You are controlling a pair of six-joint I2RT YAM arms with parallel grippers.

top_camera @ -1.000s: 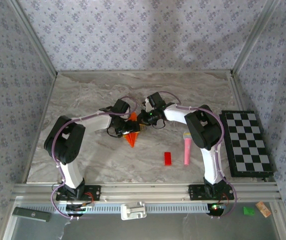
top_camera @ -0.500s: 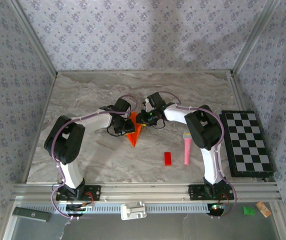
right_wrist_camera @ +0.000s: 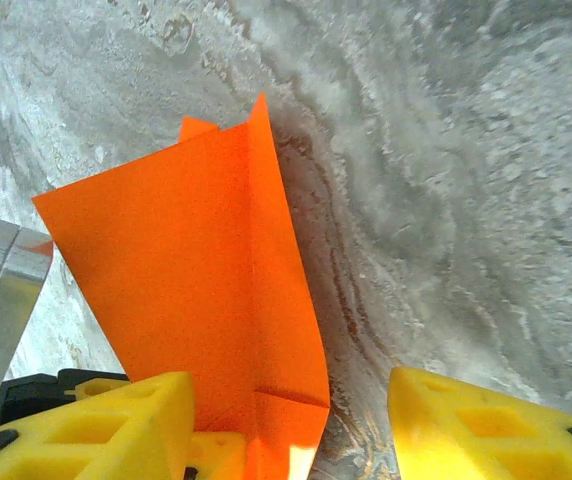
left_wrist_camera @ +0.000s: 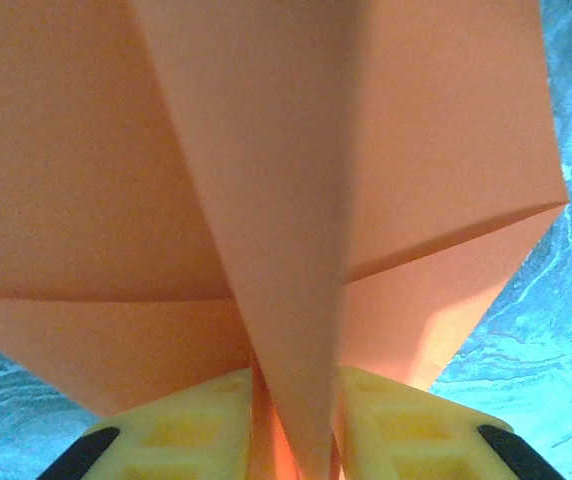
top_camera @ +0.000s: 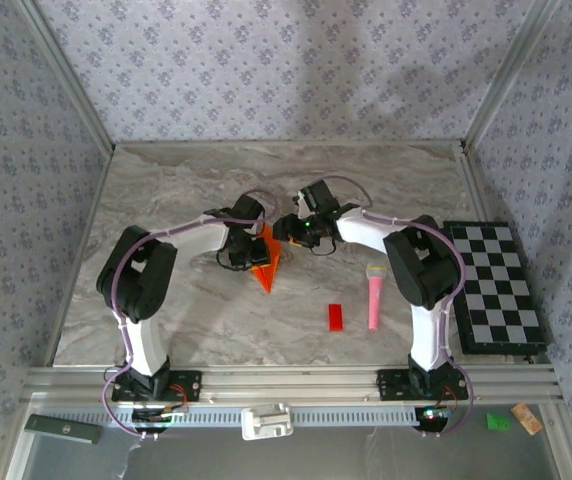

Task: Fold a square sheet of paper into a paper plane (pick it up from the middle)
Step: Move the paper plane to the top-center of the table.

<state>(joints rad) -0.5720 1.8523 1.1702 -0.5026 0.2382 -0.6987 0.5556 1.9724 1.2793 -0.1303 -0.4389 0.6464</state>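
The left gripper [left_wrist_camera: 294,405] clamps the paper plane [left_wrist_camera: 266,180] by its fold; the right gripper [right_wrist_camera: 291,410] stands open right next to it.

A small red block [top_camera: 335,317] lies on the marble table [top_camera: 166,190], near a pink toy microphone [top_camera: 375,298]. A checkerboard [top_camera: 494,286] lies at the right edge.

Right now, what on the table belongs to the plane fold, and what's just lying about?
In the job:
folded orange paper
left pincer, shut on the paper's centre fold
right pincer, open, next to the paper

Lying about:
red block
pink toy microphone
checkerboard
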